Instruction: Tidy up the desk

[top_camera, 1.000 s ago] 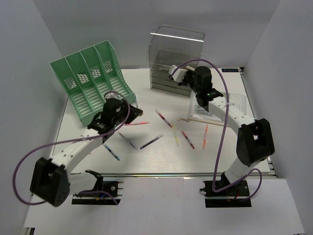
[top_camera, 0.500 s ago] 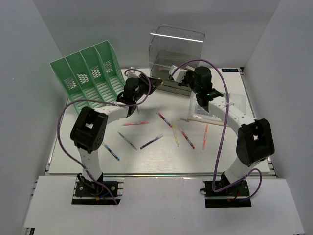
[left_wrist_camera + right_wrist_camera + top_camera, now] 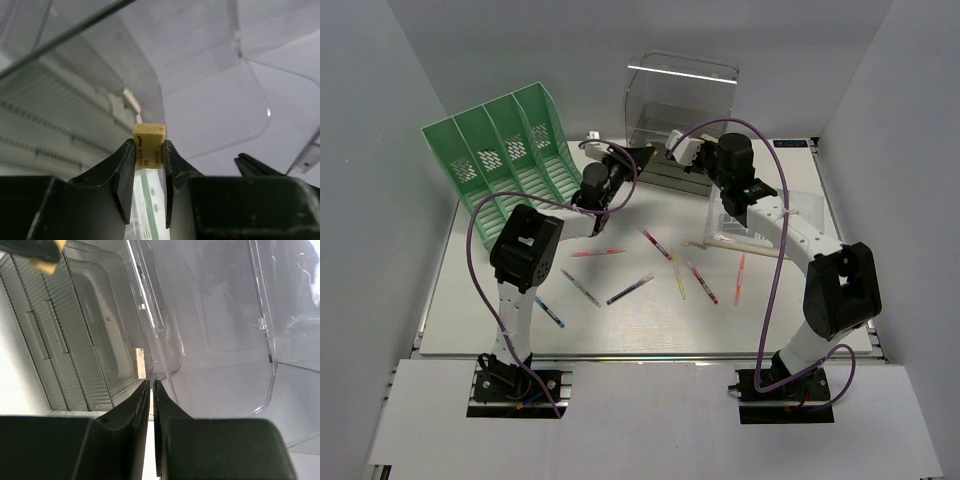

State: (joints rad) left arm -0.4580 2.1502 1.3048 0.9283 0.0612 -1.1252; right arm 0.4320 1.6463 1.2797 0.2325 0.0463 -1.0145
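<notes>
Left claw [image 3: 149, 151] first: pinching a small yellow eraser [image 3: 149, 136] between both fingers, squeezing it from the sides with the top end poking out past the tips. Showing a bit of dark print on the eraser's face, way too small to read. Holding it right up by the front of the clear drawer box [image 3: 680, 108], going by the wrist view, with see-through plastic filling nearly everything behind it.

Right claw [image 3: 151, 384] next: sitting with its fingers squeezed almost together, leaving only a thin slit. Pointing at the same box from the other side, with a clear plastic edge running down toward the tips. Not managing to tell whether any plastic is actually getting pinched in there, honestly. Also catching a small pale block [image 3: 140, 362] inside the clear plastic just above the tips.

Looking from above now: meeting up with both claws near the box's front, at the back middle of the white counter [image 3: 500, 320]. Lying flat and wide, boxed in by pale grey walls [image 3: 380, 150], with a silver rail [image 3: 650, 354] running along the near edge. Carrying a green file rack [image 3: 510, 160] at the back left and a scatter of pens [image 3: 629, 289] lying loose across the middle, pointing all different ways. Also carrying a flat clear tray [image 3: 798, 212] under the right arm, near the right edge.
</notes>
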